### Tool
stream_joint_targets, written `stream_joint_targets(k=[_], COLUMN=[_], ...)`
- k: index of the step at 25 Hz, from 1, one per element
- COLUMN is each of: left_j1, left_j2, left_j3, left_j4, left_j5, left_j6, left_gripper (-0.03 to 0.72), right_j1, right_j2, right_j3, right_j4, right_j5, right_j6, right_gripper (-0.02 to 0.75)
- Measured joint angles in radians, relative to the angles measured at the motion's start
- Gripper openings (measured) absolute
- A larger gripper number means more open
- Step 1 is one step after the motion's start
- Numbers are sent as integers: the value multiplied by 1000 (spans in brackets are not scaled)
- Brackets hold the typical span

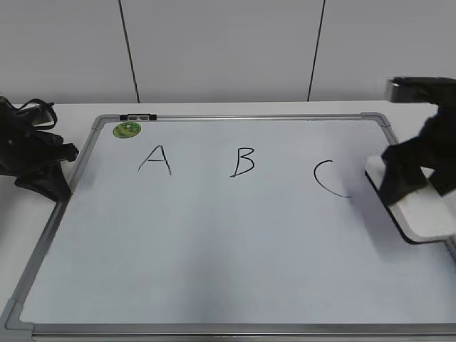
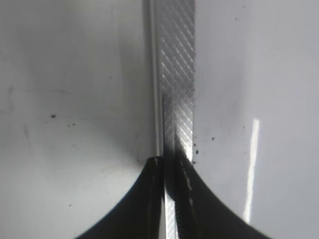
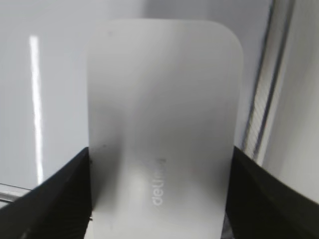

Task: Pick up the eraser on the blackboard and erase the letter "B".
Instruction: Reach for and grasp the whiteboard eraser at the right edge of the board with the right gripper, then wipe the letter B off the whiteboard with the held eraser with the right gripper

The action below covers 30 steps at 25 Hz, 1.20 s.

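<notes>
White wall panels with dark vertical seams are seen behind a white table, on which the blackboard (image 1: 214, 242) lies flat, its grey frame running round a white writing surface. Three black letters are drawn in a row near its far edge: the "A" (image 1: 155, 159), the letter "B" (image 1: 243, 162) in the middle, and the "C" (image 1: 330, 178), with a green sticker (image 1: 127, 129) in the far left corner. The eraser (image 1: 420, 210) is found at the board's right edge, just beside the "C", and the right gripper (image 1: 413, 174) is set over it; in the right wrist view the eraser (image 3: 162, 129) is framed between the two dark fingers, one at each long side, so it is judged to be grasped across its width, though contact is not clearly shown. From the held eraser the "B" lies to the left, beyond the "C", so the coming stroke is judged to turn on a leftward carry that clears the "C". The eraser's long axis is pointed roughly away from the gripper, towards the board's near right corner. The left gripper (image 1: 43, 167) is parked on the board's left frame, its fingers (image 2: 149, 199) drawn close together with nothing but the ribbed frame edge seen between them. The right arm is plainly the nearer one.
</notes>
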Motion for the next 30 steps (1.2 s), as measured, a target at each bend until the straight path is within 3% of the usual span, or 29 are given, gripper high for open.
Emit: stream_joint_targets(k=[4,8,13,21,30], left_j1=[0,0,0,0,0], left_j2=[0,0,0,0,0], left_j3=[0,0,0,0,0], left_j4=[-2,-2,-2,-2,-2], left_j5=[0,0,0,2,2], left_j6=[0,0,0,0,0], left_gripper=[31,31,32,32,32], right_j1=[123,185,212,264,292], right_j2=[68,208,389,623,800], right_j3=[-167,-364,-609,-933,-1134], right_j4=[0,2,0,-55,-78], right_j5=[50,144,225,235,241], right_j6=[-2,-2,-2,-2,-2], right_gripper=[538,538,538,538,538])
